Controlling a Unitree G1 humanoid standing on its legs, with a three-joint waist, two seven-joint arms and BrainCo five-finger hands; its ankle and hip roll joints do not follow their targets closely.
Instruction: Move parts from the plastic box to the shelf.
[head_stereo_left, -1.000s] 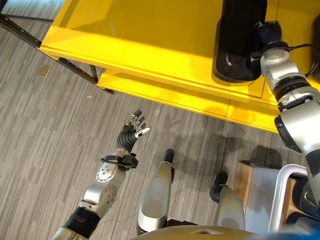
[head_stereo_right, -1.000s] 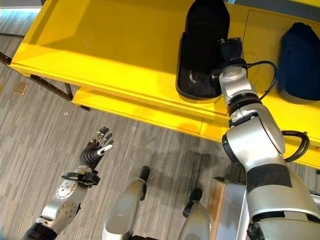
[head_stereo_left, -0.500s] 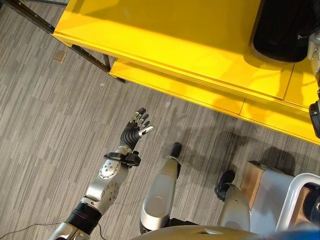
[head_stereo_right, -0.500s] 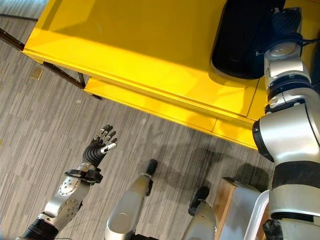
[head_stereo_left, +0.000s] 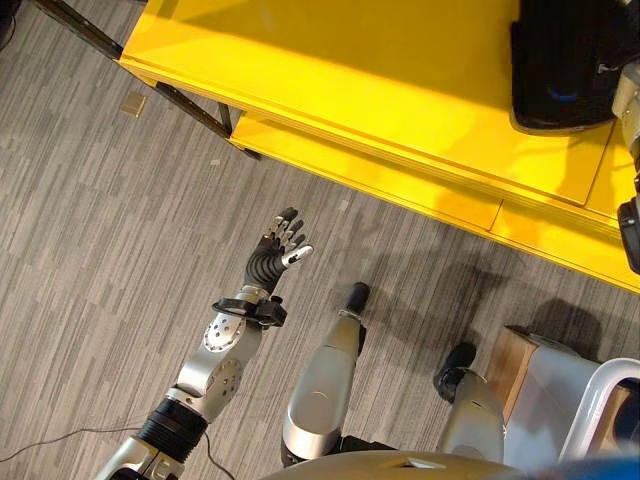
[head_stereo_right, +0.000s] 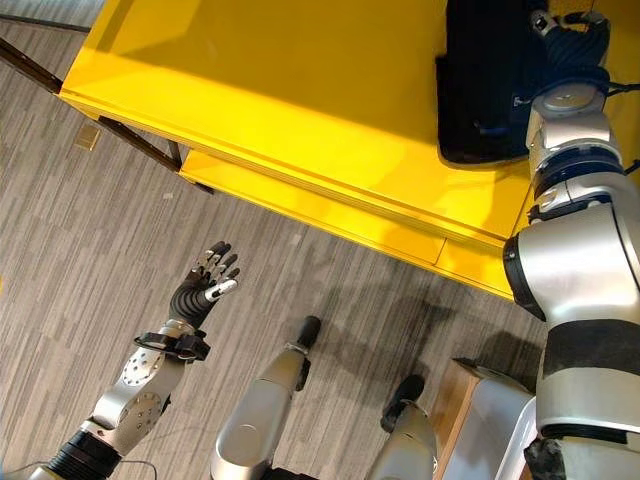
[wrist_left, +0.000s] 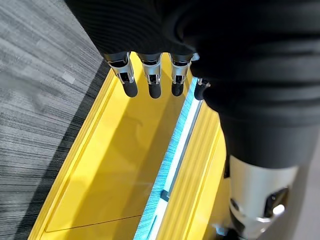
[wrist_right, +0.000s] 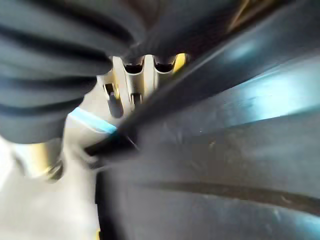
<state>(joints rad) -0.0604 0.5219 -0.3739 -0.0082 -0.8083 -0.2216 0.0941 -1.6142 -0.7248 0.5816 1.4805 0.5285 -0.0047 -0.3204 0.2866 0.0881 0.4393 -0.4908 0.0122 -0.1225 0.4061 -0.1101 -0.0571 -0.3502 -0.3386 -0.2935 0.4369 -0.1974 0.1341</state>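
Observation:
A large black moulded part (head_stereo_right: 485, 80) rests on the top board of the yellow shelf (head_stereo_left: 350, 80), near its right end. My right hand (head_stereo_right: 572, 40) is at the part's right rim, with its fingers (wrist_right: 132, 80) tucked behind the edge of the black part (wrist_right: 210, 150) in the right wrist view. My left hand (head_stereo_left: 275, 250) hangs above the grey floor in front of the shelf, open and holding nothing. Its straight fingers (wrist_left: 150, 80) point toward the shelf.
The shelf has a lower yellow board (head_stereo_left: 400, 185) and dark metal legs (head_stereo_left: 190, 105) at its left end. A white-framed cart with a brown box (head_stereo_left: 560, 390) stands at the lower right. A small tan plate (head_stereo_left: 132, 104) lies on the floor.
The camera has swung, so the shelf sits further right and up. The black part now shows a squarer outline, turned under my right hand. My left hand stays open over the floor.

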